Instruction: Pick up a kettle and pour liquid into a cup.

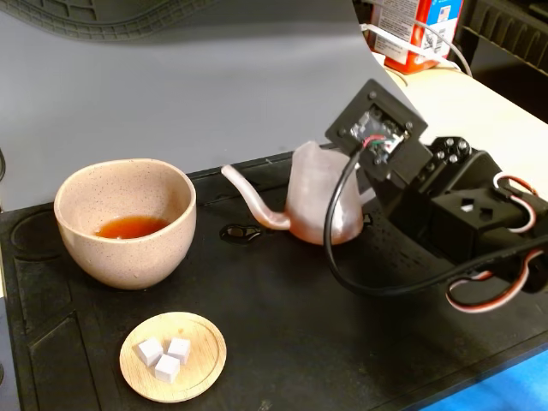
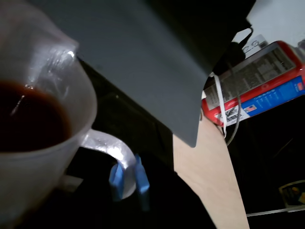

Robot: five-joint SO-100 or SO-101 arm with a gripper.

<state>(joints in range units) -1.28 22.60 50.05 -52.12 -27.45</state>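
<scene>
The pinkish translucent kettle [image 1: 321, 201] stands upright on the black mat [image 1: 282, 325], its thin spout [image 1: 248, 199] pointing left toward the cup [image 1: 127, 221]. The speckled beige cup holds a shallow pool of reddish-brown liquid [image 1: 130, 227]. In the wrist view more dark liquid [image 2: 28, 119] fills the kettle [image 2: 52, 143]. My gripper [image 2: 128, 183] is shut on the kettle's loop handle [image 2: 112, 147], a blue pad [image 2: 116, 177] on each side of it. In the fixed view the fingers are hidden behind the kettle and the wrist camera housing [image 1: 377, 128].
A small wooden dish [image 1: 205, 372] with three white cubes lies in front of the cup. A red carton [image 1: 419, 30] stands at the back right on a pale tabletop. A grey board rises behind the mat. A small puddle lies under the spout.
</scene>
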